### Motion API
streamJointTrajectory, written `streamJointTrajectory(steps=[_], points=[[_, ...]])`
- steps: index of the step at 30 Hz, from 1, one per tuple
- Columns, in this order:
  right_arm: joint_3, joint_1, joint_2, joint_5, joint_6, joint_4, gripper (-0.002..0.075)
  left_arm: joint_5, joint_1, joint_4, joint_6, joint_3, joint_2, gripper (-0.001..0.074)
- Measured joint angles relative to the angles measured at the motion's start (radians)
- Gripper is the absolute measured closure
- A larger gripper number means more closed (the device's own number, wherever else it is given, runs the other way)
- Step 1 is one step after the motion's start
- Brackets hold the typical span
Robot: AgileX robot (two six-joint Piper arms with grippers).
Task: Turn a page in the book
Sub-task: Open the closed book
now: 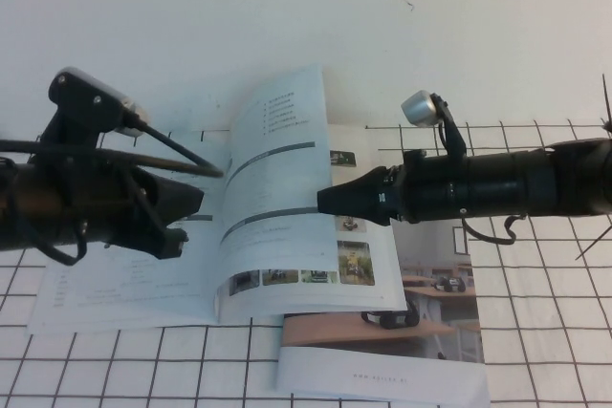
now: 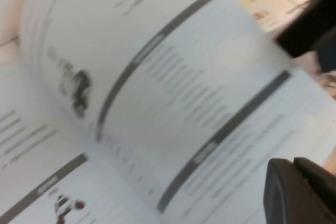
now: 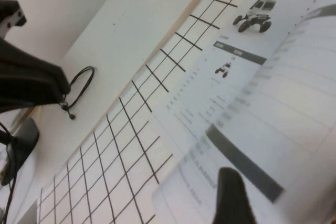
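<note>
The book (image 1: 124,293) lies open on the grid mat. Its page (image 1: 277,169) stands lifted and curved above the spine, with grey bars and fine text on the face towards me. My right gripper (image 1: 323,204) reaches in from the right and its tip touches the lifted page about halfway up. Its jaws are open, and one dark finger (image 3: 229,198) shows against the page (image 3: 294,108). My left gripper (image 1: 180,234) is shut above the book's left-hand leaf. Its two fingers (image 2: 283,192) are pressed together beside the raised page (image 2: 199,77).
A second booklet (image 1: 430,322) with a wooden-desk room photo lies under the book's right side. The black-lined grid mat (image 1: 535,284) covers the front and right of the white table. A loose cable loop (image 3: 81,85) hangs from the left arm.
</note>
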Motion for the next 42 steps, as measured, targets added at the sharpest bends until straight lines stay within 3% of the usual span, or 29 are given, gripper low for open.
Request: streamJointTrajectory(steps=[4,8,15,19,31,42], points=[[-0.009,0.018,0.000,0.002,0.002,0.000,0.0312,0.064,-0.019,0.001,0.061,0.000,-0.037,0.0738],[-0.020,0.055,0.000,-0.010,0.003,0.000,0.0312,0.088,-0.103,0.073,0.073,0.000,-0.045,0.0738],[-0.041,0.086,0.000,-0.040,0.003,-0.002,0.0312,0.067,-0.316,0.420,-0.155,0.002,-0.045,0.0738],[-0.063,0.088,0.000,-0.043,0.011,-0.002,0.0312,0.056,-0.386,0.577,-0.277,0.002,0.001,0.0738],[-0.088,0.088,0.000,-0.044,0.023,-0.002,0.0312,-0.237,-0.401,0.748,-0.471,0.002,0.261,0.0738],[-0.088,0.088,0.000,-0.002,0.033,-0.021,0.0312,-0.402,-0.401,0.793,-0.652,0.002,0.283,0.0738]])
